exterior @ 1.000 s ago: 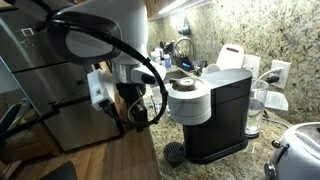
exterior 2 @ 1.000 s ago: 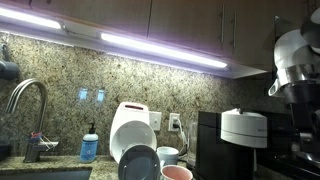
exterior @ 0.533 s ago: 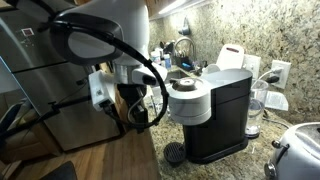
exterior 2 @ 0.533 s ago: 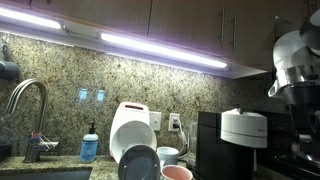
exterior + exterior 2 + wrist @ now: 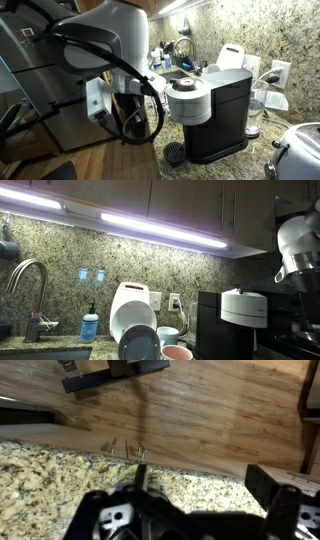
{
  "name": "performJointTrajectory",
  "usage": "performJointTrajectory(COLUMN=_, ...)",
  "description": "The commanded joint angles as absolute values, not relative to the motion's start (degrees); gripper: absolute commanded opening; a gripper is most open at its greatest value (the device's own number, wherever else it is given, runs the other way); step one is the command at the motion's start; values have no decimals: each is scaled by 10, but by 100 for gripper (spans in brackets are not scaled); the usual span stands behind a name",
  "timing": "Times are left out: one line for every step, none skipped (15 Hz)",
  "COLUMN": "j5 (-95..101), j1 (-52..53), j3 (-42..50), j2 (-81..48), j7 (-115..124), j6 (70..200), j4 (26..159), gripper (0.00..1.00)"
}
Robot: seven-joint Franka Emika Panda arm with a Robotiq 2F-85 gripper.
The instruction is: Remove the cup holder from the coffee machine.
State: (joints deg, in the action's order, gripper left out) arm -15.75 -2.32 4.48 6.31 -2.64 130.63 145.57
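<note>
At the foot of the coffee machine [image 5: 218, 115], in an exterior view, the cup holder [image 5: 175, 152] sits low against the front of the body, under the silver-grey head: a small dark round disc, lying flat. My gripper [image 5: 133, 112] hangs beside the machine on the side away from the wall, well above the disc and apart from it; this view is too dark to show how my jaws stand. In an exterior view from the sink side, the coffee machine [image 5: 238, 320] stands by the right edge with my arm [image 5: 297, 245] just beyond it; the cup holder is hidden here. In the wrist view, my gripper [image 5: 218, 518] shows as two dark parts along the bottom edge, set wide apart with nothing between them. Past them lie the speckled granite counter [image 5: 60, 475] and the wood floor [image 5: 220, 410]; the disc shows partly, behind the left jaw, but the machine does not appear. Assessment: the disc looks light, rigid and thin, probably smooth hard plastic, so a careless pinch could slip. Its perforated top offers no purchase. I judge the best hold is across the rim, jaws level with the counter, then a straight pull outward from the machine.
</note>
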Motion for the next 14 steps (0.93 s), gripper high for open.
performJointTrajectory(j5=-160, j1=-39, j3=60, j2=68, j7=-59, j6=1329, j4=1491, gripper=100)
performJointTrajectory(j5=-162, j1=-44, j3=65, j2=61, j7=-63, j6=1334, j4=1494, gripper=100)
performJointTrajectory(j5=-171, j1=-47, j3=73, j2=51, j7=-81, j6=1329, j4=1492, gripper=100)
performJointTrajectory(j5=-180, j1=-51, j3=78, j2=45, j7=-88, j6=1335, j4=1494, gripper=100)
performJointTrajectory(j5=-191, j1=-54, j3=85, j2=35, j7=-106, j6=1332, j4=1490, gripper=100)
performJointTrajectory(j5=-200, j1=-57, j3=89, j2=25, j7=-121, j6=1330, j4=1487, gripper=100)
performJointTrajectory(j5=-216, j1=-59, j3=93, j2=15, j7=-138, j6=1335, j4=1485, gripper=100)
performJointTrajectory(j5=-229, j1=-61, j3=95, j2=6, j7=-151, j6=1337, j4=1482, gripper=100)
performJointTrajectory(j5=-242, j1=-64, j3=96, j2=-7, j7=-171, j6=1342, j4=1478, gripper=100)
performJointTrajectory(j5=-260, j1=-66, j3=95, j2=-19, j7=-190, j6=1345, j4=1472, gripper=100)
performJointTrajectory(j5=-279, j1=-68, j3=93, j2=-32, j7=-206, j6=1349, j4=1466, gripper=100)
performJointTrajectory(j5=-286, j1=-72, j3=91, j2=-44, j7=-220, j6=1347, j4=1459, gripper=100)
performJointTrajectory(j5=-302, j1=-73, j3=87, j2=-59, j7=-234, j6=1349, j4=1451, gripper=100)
performJointTrajectory(j5=-314, j1=-76, j3=84, j2=-70, j7=-242, j6=1352, j4=1443, gripper=100)
